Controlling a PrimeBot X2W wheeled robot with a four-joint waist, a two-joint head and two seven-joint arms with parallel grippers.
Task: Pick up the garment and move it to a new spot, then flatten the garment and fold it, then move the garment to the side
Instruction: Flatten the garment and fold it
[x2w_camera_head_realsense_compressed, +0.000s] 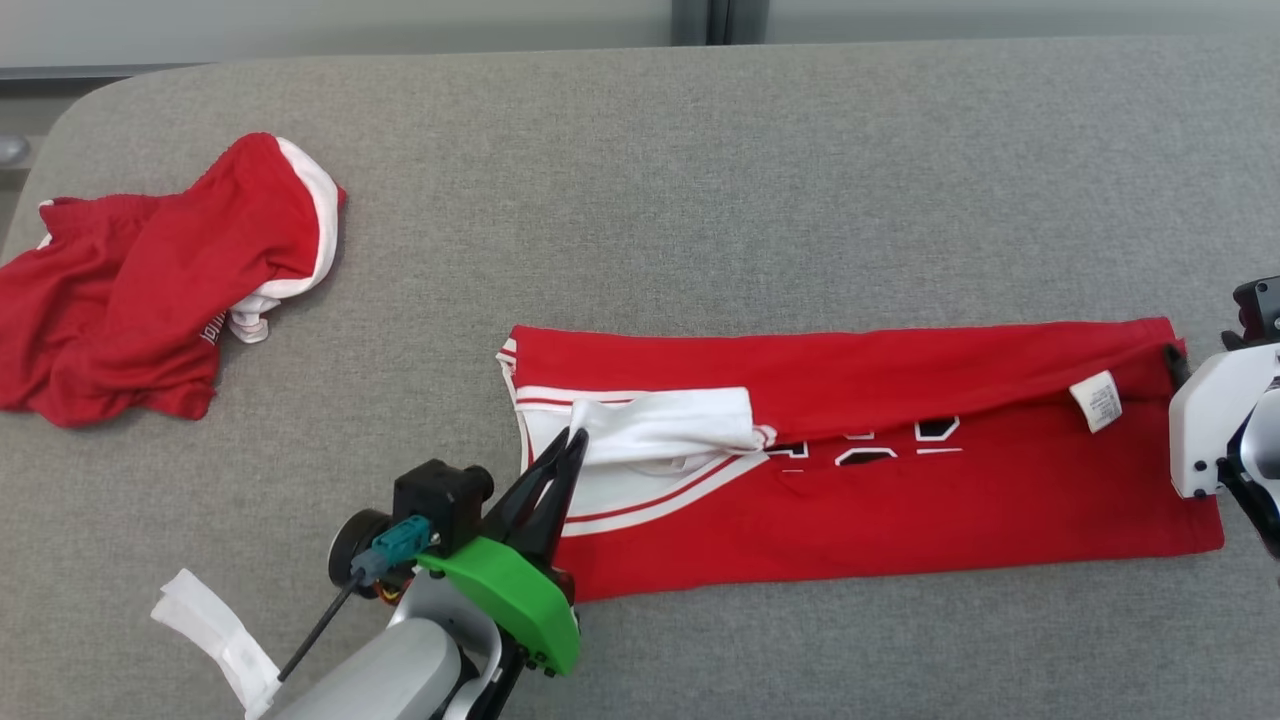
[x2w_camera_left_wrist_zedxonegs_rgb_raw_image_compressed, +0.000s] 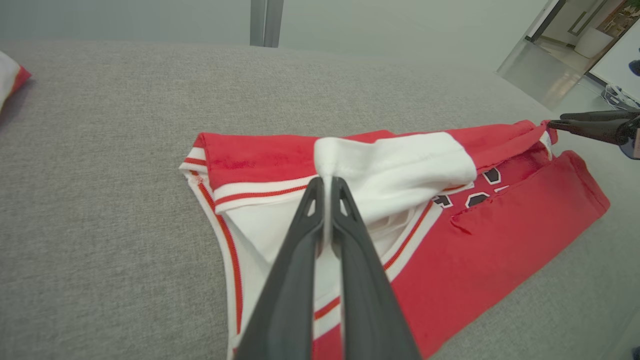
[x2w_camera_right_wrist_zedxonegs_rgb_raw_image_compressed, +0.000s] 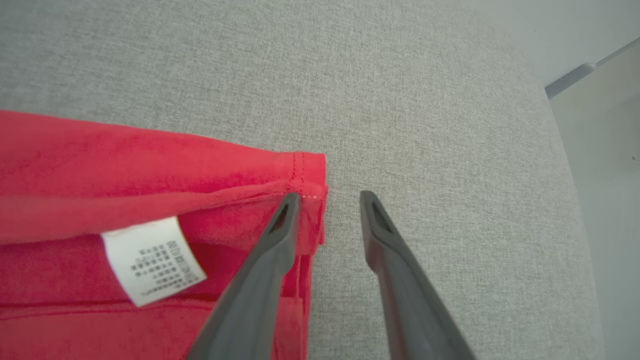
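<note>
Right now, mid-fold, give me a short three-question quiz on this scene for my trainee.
1. True or false: the left gripper is shut on the white sleeve of the flat garment.
2. The right gripper is: A) open at the hem corner, B) shut on the hem, C) lifted clear, holding cloth.
3. Where does the crumpled red garment lie?
Key: 1 true; 2 A; 3 at the grey surface's far left, apart from the flat garment.

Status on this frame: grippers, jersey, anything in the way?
Left gripper shut on white sleeve. Right gripper open at hem corner, gripping nothing. Jersey part-folded, lying flat. Second red garment crumpled far left, not in the way.
</note>
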